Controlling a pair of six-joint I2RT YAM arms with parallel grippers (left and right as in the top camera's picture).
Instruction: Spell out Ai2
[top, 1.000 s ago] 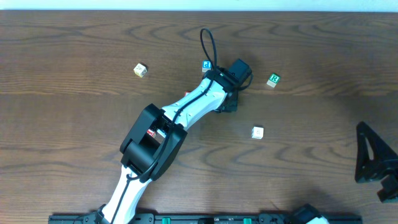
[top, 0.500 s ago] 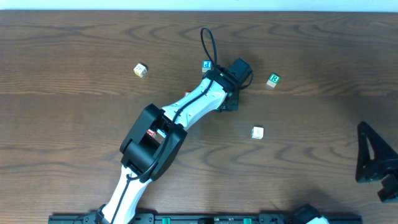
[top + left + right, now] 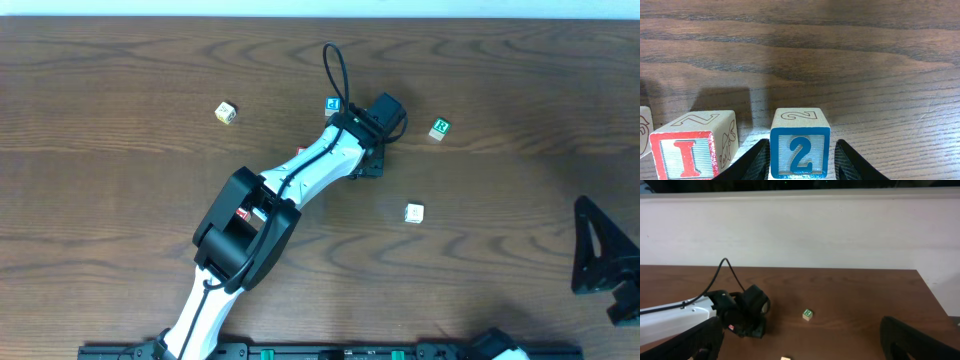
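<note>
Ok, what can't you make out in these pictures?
Left wrist: a third cube left of the I cube is cut off by the edge; whether the left gripper touches the 2 cube is cut off below.
Overhead: the left arm hides both cubes; the letter on the white cube is too small.

The left arm [image 3: 300, 180] stretches from the bottom of the overhead view on a slant up to the middle, bent at the elbow. A black cable [image 3: 335, 70] loops up by its wrist. The left gripper [image 3: 800, 165] is down low, and its two dark fingers [image 3: 754, 160] are a little apart. The right gripper [image 3: 800, 347] stays off at the right side, held up high. Its fingers [image 3: 685, 342] are spread wide.
</note>
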